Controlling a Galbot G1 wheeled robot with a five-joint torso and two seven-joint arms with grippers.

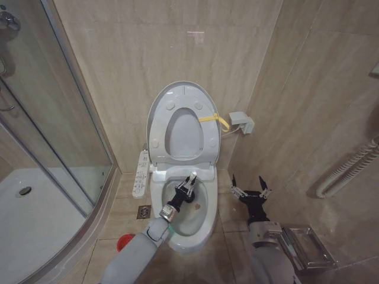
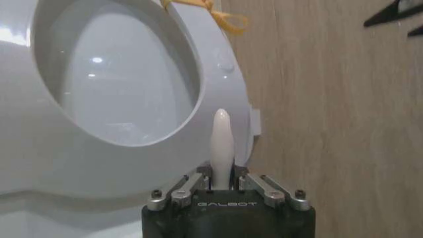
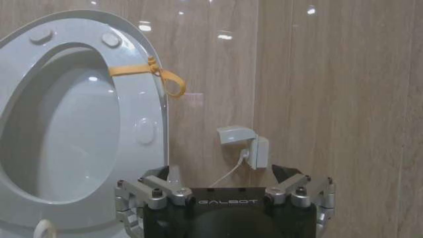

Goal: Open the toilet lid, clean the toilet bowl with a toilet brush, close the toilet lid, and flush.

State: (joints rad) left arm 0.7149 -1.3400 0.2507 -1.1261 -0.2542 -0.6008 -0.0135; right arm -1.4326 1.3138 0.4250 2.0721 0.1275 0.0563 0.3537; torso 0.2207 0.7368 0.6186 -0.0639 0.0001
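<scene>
From my head camera, the toilet lid (image 1: 181, 94) stands raised against the tiled wall, with the seat ring (image 1: 185, 133) lifted flat against it and tied with a yellow strap (image 1: 214, 119). Below them lies the toilet bowl (image 1: 198, 222), open to view. My left gripper (image 1: 188, 190) reaches over the bowl's middle, its jaws clamped together on the thin white handle of the toilet brush (image 1: 192, 180); the brush head I cannot make out from here. My right gripper (image 1: 251, 190) hangs beside the bowl on the right, over the floor tiles, jaws spread wide apart and touching nothing. On the floor to the left of the bowl sits the small red holder (image 1: 125, 241), partly behind my left arm, and the long white button panel (image 1: 141, 174) runs along the bowl's left side.

At my left wrist, the brush's white handle (image 2: 221, 144) rises straight out from between my closed jaws, its rounded tip before the upright seat ring (image 2: 39, 148).

At my right wrist, my jaws stand apart, with the wall socket box (image 3: 246, 145) beyond them and the raised lid (image 3: 142, 79) off to one side.
</scene>
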